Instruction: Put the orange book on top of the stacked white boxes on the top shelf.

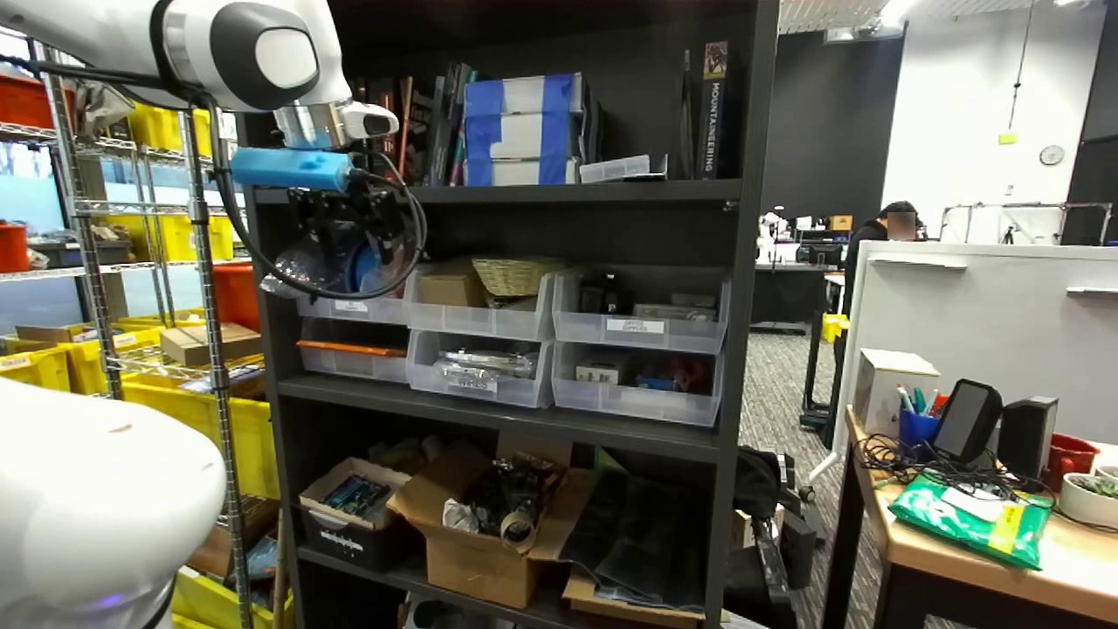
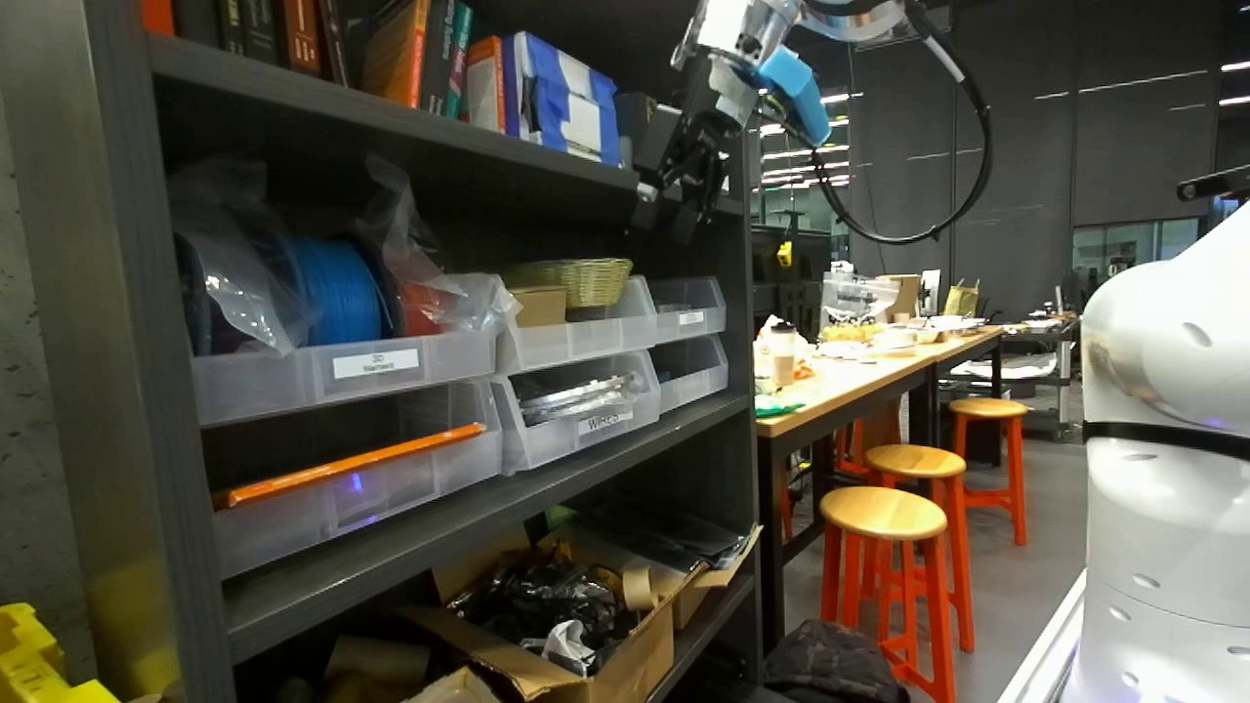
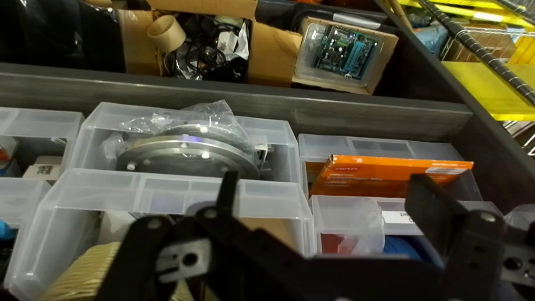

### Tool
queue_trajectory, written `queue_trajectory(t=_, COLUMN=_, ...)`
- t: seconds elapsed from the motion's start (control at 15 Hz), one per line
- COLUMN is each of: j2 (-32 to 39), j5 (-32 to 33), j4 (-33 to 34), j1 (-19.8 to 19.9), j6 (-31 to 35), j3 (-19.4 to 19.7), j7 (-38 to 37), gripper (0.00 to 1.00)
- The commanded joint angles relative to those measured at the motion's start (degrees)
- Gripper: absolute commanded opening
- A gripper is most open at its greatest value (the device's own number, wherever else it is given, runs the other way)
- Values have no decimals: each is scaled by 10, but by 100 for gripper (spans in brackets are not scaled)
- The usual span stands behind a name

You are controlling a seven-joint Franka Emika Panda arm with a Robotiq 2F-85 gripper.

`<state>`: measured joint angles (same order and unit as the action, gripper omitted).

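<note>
- Orange book (image 3: pixel 376 177): in the lower bin (image 3: pixel 378 147), at three o'clock in the wrist view; printed face toward the camera, front edge along the bin's lip; its exact tilt I cannot tell;
- Jaws: released, the two fingers (image 3: pixel 430 209) spread well apart; they come in from six o'clock in the wrist view, one fingertip overlapping the book's outline; in both exterior views they hang in front of the shelving (image 1: pixel 744 262), apart from the book;
- White boxes (image 1: pixel 522 135): stacked, blue bands down the front; on the top shelf (image 1: pixel 524 194), at twelve o'clock in an exterior view; upright books (image 1: pixel 437 131) at their nine o'clock, a clear tray (image 1: pixel 616 169) just beside toward four;
- Upper bin (image 2: pixel 454 359): at the book's twelve o'clock in an exterior view; a blue spool (image 2: pixel 337 293) inside, plastic bag (image 2: pixel 259 303) beside it;
- Metal ring (image 3: pixel 188 144): in clear wrap in the next bin (image 3: pixel 267 127), at nine o'clock in the wrist view; basket (image 3: pixel 83 271) at eight;
- Desk (image 2: pixel 840 381): at three o'clock in an exterior view; orange-legged stools (image 2: pixel 884 513) at four.
</note>
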<state>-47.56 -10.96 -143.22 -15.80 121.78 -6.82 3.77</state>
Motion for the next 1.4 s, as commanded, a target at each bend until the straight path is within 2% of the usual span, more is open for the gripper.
queue_trajectory(t=0.0, j2=-8, j5=-29, j4=9, j1=-36, j6=58, j3=4, j7=43, gripper=100)
queue_trajectory(t=0.27, j2=-4, j5=-41, j4=32, j1=-80, j6=129, j3=-6, j7=80, gripper=100)
queue_trajectory(t=0.6, j2=16, j5=-40, j4=58, j1=-118, j6=294, j3=-8, j7=81, gripper=100)
queue_trajectory(t=0.87, j2=63, j5=-29, j4=89, j1=-145, j6=420, j3=1, j7=79, gripper=100)
queue_trajectory(t=0.93, j2=76, j5=-26, j4=97, j1=-154, j6=438, j3=2, j7=79, gripper=100)
queue_trajectory(t=1.07, j2=97, j5=-22, j4=113, j1=-198, j6=425, j3=20, j7=105, gripper=100)
queue_trajectory(t=1.13, j2=65, j5=-16, j4=87, j1=-161, j6=418, j3=1, j7=67, gripper=100)
queue_trajectory(t=1.33, j2=91, j5=-17, j4=103, j1=-192, j6=420, j3=13, j7=82, gripper=100)
